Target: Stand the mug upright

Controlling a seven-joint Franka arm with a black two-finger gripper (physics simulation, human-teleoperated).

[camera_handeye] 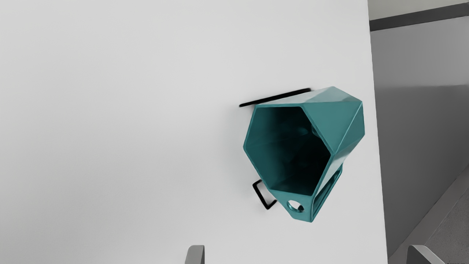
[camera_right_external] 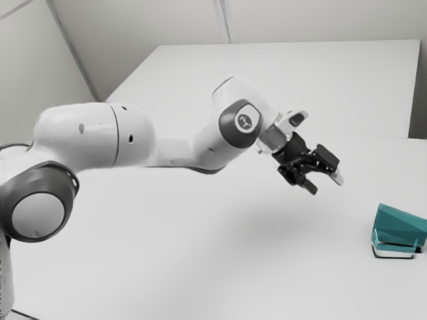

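MUG ON ITS SIDE: MOUTH AT THE NEAR END, TOWARD THE PINCER

1. Pincer. The pincer (camera_right_external: 327, 185) stands above the bench (camera_right_external: 200, 253), angled downward and toward the exterior view's right. Its two fingers are apart, with nothing held between them.

2. Mug, near end. The mug (camera_right_external: 398, 230) rests on the bench at the exterior view's right, lower than the pincer and well apart from it. The open mouth (camera_handeye: 285, 146) is the near end and faces back toward the pincer's side. The handle (camera_handeye: 307, 208) projects from the flank of the body, on the side toward the fingertips in the wrist view.

3. Mug, far end. The long axis appears to run from the mouth away from the pincer, so the closed base is the far end. Beyond it lies the edge of the bench.

4. Positioning, as judged. The required travel is downward and to the exterior view's right. Align the fingers to this long axis before closing; a secure hold must then allow the mouth to rise and the base to turn down onto the bench.

5. Caution. The faceted wall may slip or roll under an off-center grip, and a push from the mouth end could drive the mug toward the far edge.
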